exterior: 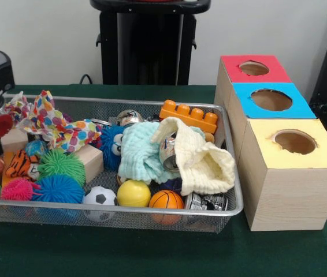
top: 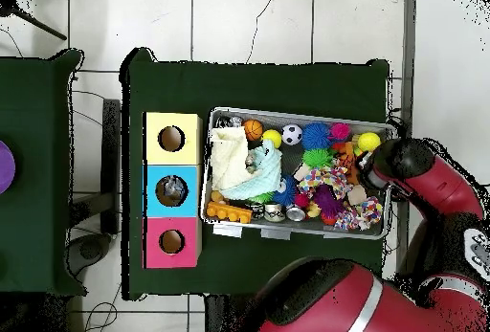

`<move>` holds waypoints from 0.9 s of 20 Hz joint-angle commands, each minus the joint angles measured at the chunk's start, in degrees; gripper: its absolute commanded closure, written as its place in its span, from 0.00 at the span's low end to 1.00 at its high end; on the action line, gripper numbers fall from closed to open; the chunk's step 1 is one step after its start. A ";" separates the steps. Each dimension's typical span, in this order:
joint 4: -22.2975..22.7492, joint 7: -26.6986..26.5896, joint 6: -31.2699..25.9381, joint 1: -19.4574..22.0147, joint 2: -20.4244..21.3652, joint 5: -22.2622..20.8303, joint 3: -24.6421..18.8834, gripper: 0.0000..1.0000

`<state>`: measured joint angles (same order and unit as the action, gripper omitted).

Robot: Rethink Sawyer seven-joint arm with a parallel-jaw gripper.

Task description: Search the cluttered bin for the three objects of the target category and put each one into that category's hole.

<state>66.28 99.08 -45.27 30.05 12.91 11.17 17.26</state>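
A wire mesh bin [exterior: 233, 190] [top: 388, 129] holds a jumble of toys. Among them are an orange toy brick [exterior: 189, 115] [top: 230, 211], a mint cloth [exterior: 140, 151], a cream cloth [exterior: 210, 164] draped over a metal can [exterior: 168, 153], and another can [exterior: 205, 202]. Along the near wall sit a yellow ball [exterior: 133, 193], a basketball [exterior: 166, 199] and a soccer ball [exterior: 100, 197]. Spiky balls in blue [exterior: 59, 188], green [exterior: 61, 164] and pink [exterior: 18, 188] lie at the left. The arm's end with the gripper [top: 407, 161] hangs over the bin's end; its underside is hidden.
Three wooden boxes stand in a row beside the bin, topped red [exterior: 253, 69] [top: 171, 242], blue [exterior: 271, 100] [top: 171, 190] and yellow [exterior: 294, 142] [top: 172, 139], each with a round hole. Something grey shows inside the blue box's hole. A dotted cloth [exterior: 54, 124] and a wooden block [exterior: 88, 161] fill the bin's left.
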 commanded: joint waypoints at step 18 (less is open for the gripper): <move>-2.56 6.31 -2.85 3.17 -1.24 -1.32 -3.45 1.00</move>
<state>63.35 99.08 -49.33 33.32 12.74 11.14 17.27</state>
